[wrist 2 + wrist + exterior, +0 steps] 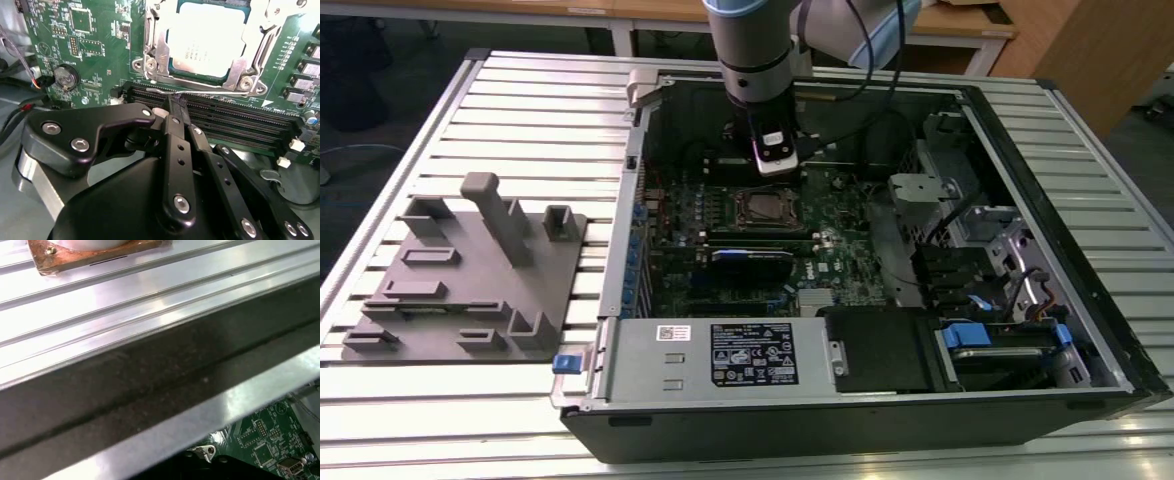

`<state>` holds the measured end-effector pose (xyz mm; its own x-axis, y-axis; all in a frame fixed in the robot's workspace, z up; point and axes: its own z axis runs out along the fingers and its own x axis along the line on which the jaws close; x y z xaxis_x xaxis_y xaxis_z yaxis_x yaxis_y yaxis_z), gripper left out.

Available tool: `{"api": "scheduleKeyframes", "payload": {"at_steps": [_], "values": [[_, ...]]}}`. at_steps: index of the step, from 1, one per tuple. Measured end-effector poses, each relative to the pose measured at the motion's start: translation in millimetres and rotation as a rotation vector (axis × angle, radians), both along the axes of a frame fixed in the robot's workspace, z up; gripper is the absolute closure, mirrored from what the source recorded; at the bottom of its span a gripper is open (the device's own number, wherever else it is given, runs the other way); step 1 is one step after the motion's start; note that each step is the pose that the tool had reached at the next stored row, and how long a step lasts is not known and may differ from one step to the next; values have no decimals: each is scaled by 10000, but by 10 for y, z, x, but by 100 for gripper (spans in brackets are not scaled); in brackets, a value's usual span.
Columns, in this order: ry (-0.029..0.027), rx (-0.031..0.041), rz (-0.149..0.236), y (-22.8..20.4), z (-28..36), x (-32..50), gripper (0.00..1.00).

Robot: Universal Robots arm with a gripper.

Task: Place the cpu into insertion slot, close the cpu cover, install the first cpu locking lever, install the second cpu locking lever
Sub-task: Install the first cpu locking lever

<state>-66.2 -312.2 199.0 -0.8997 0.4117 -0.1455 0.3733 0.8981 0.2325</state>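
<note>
The cpu [207, 37] lies in the insertion slot [767, 208], its dull silver top showing through the window of the cpu cover [155, 50]. The cover is folded down flat over the chip. A thin wire locking lever [152, 91] runs along the socket's edge nearest my gripper. In the second wrist view my gripper [172, 102] has its black fingers [176, 130] pressed together, shut. Their tips are right at that lever; they do not pinch it. In the exterior view the gripper [774, 168] hangs inside the open computer case, just behind the socket.
Long black memory slots [240, 120] lie between gripper and socket, a coin battery [66, 77] off to one side. The case walls [1041, 200], the power supply box [720, 355] and a blue-edged card [750, 258] surround the board. A grey fixture [467, 270] sits on the slatted table [520, 100].
</note>
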Motion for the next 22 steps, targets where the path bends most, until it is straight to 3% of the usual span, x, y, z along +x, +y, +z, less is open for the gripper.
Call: {"api": "scheduleKeyframes", "payload": {"at_steps": [9,17,22], "values": [[1,-28,10,-2,1,0,89],[0,-26,10,-2,152,0,89],[1,-28,10,-3,212,0,89]]}}
